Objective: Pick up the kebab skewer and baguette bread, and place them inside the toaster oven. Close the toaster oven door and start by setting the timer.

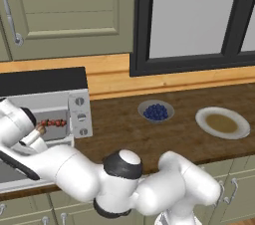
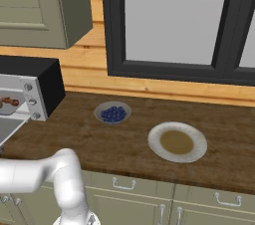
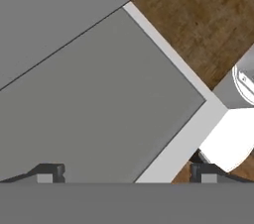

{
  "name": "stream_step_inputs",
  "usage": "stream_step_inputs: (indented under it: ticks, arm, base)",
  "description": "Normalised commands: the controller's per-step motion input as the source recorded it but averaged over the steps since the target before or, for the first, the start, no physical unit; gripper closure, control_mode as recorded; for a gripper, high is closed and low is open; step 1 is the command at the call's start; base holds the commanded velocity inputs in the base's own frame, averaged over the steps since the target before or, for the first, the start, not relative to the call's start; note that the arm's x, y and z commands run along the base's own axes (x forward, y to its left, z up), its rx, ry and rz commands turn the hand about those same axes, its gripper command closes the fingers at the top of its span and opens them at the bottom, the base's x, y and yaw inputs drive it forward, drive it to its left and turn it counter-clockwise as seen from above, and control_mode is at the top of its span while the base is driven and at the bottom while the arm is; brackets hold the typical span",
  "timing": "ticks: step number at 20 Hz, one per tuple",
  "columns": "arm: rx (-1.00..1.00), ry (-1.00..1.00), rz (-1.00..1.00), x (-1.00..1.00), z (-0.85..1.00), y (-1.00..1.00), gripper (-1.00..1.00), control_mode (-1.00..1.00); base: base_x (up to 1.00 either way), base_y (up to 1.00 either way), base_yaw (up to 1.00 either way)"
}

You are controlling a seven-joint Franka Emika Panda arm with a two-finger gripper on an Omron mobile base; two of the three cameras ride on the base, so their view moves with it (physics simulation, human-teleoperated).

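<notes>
Toaster oven (image 1: 60,100): silver-grey box, black top, left of frame; three knobs down its right side
Door (image 3: 99,104): lowered open, grey panel
Kebab skewer (image 1: 54,123): lying inside the cavity

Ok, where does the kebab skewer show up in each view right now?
Left base view: kebab skewer lies inside the open toaster oven, left of its three knobs.
Right base view: at the far left edge, inside the oven cavity.
Hand view: not in it.
Shared landmark: the knob column.
</notes>
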Motion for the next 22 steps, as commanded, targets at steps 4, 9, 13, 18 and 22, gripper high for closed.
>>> stream_step_inputs:
  ticks: [4,9,13,18,22]
  arm:
    - [0.02,-0.02,0.2,0.22,-0.12,0.0,-1.0,-1.0]
    - [0.07,-0.07,0.2,0.32,-0.01,0.0,-1.0,-1.0]
    - [0.02,-0.09,0.12,0.46,-0.11,0.0,-1.0,-1.0]
    - [0.0,-0.08,0.03,0.52,-0.24,0.0,-1.0,-1.0]
    - [0.01,-0.15,0.0,0.53,0.0,0.0,-1.0,-1.0]
  base:
    - [0.0,0.0,0.0]
    - [0.0,0.0,0.0]
    - [0.0,0.0,0.0]
    - [0.0,0.0,0.0]
    - [0.0,0.0,0.0]
